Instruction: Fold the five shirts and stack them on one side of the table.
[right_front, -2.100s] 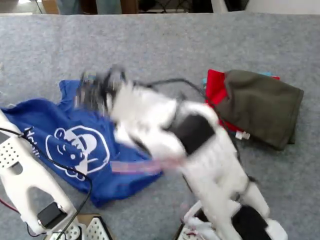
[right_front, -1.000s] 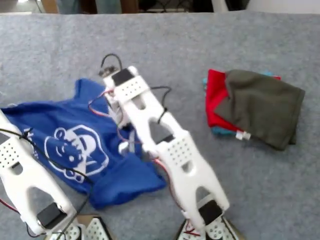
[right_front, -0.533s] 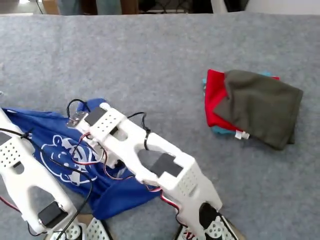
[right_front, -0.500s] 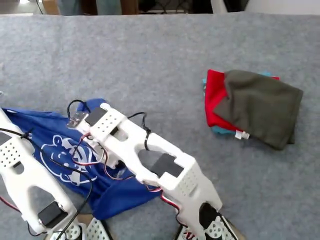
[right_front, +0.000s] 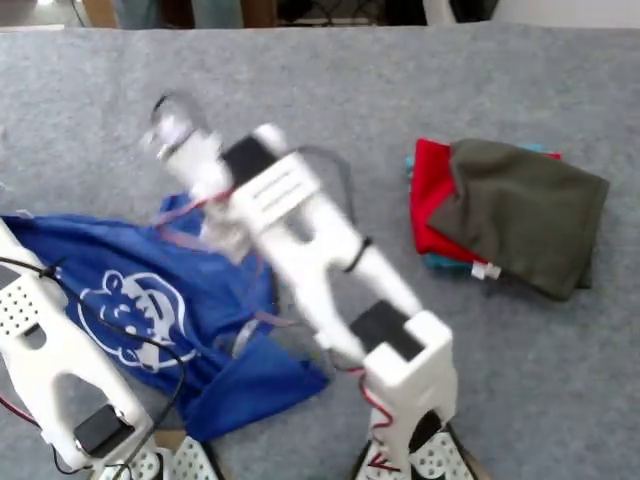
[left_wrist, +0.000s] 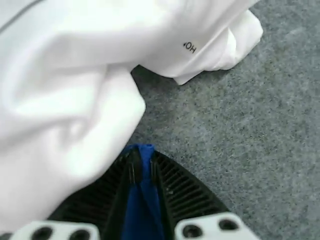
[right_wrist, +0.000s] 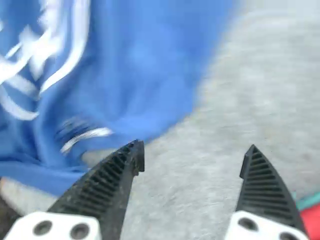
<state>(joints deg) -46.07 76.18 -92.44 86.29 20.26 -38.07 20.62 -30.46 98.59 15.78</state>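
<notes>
Pinching a fold of the blue shirt (left_wrist: 141, 200), your left gripper (left_wrist: 142, 156) is clamped tight on it. A rumpled white cloth (left_wrist: 65, 90) lies just beside its tips on the grey table (left_wrist: 240, 125). Your right gripper (right_wrist: 195, 148) is spread wide and holds nothing. It hangs over the blue shirt's edge, with cloth under one fingertip and bare table under the other. From above, the shirt lies between your two arms. The folded stack (right_front: 520, 215), olive on red, sits well apart from both grippers, across the right arm from the shirt.
</notes>
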